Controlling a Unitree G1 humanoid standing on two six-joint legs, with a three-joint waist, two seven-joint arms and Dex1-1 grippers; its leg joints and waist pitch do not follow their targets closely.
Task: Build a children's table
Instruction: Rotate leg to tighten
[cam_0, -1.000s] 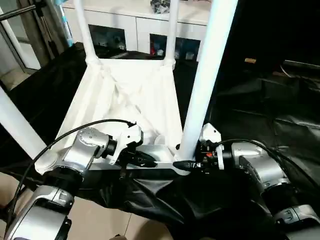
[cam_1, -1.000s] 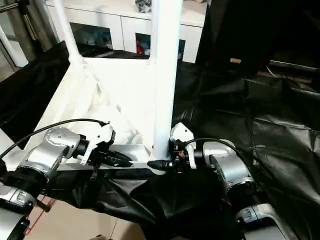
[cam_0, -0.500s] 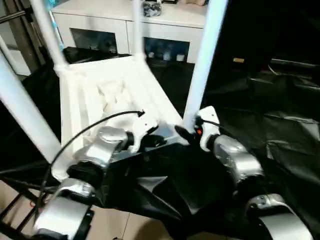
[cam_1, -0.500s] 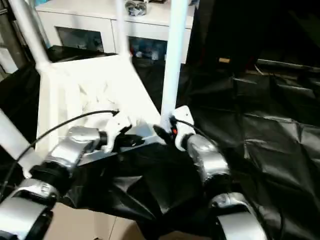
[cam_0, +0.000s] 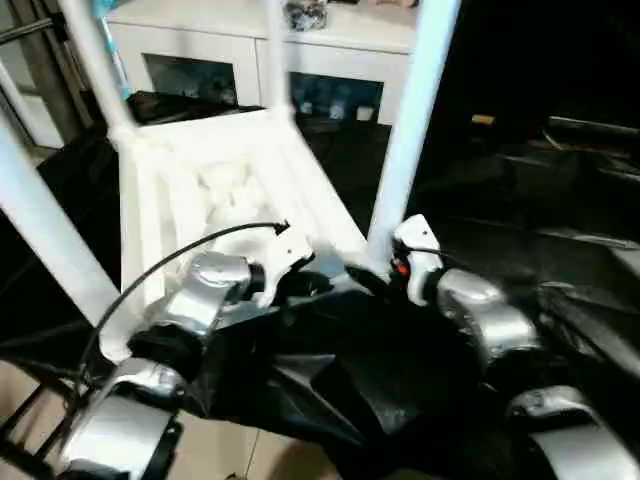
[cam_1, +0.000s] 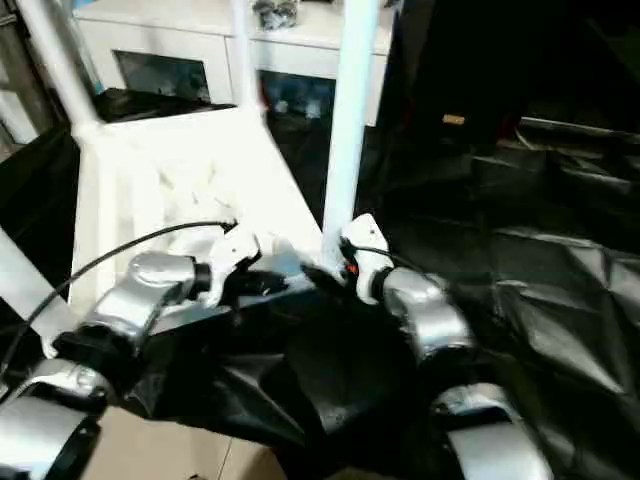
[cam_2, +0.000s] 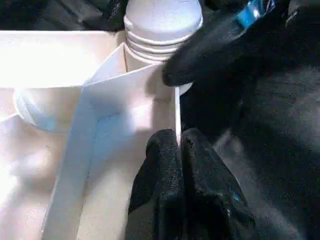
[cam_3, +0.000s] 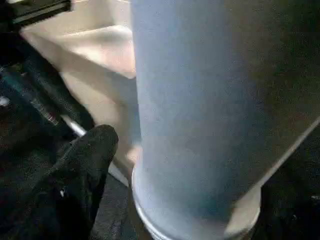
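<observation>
head views: tabletop (cam_0: 230, 190), white ribbed plastic, upside down on black sheet (cam_0: 560, 270); tapered tube legs (cam_0: 415, 110) upright in corner sockets.
left wrist: left gripper (cam_2: 179, 150), black fingers pinched on the tabletop's thin rim.
right wrist: right gripper (cam_1: 330, 275), finger (cam_3: 82, 165) beside smooth leg; spread unclear.

No text, number or brand can be read anywhere — the pictures give no letters at all. The only label-like thing is a small tan rectangular tag (cam_0: 483, 120) on the black backdrop at the far right, and any print on it is too small to tell. The white plastic upside-down tabletop (cam_0: 170, 190) and the white cabinet with glass doors (cam_0: 240, 50) bear no legible marks.
</observation>
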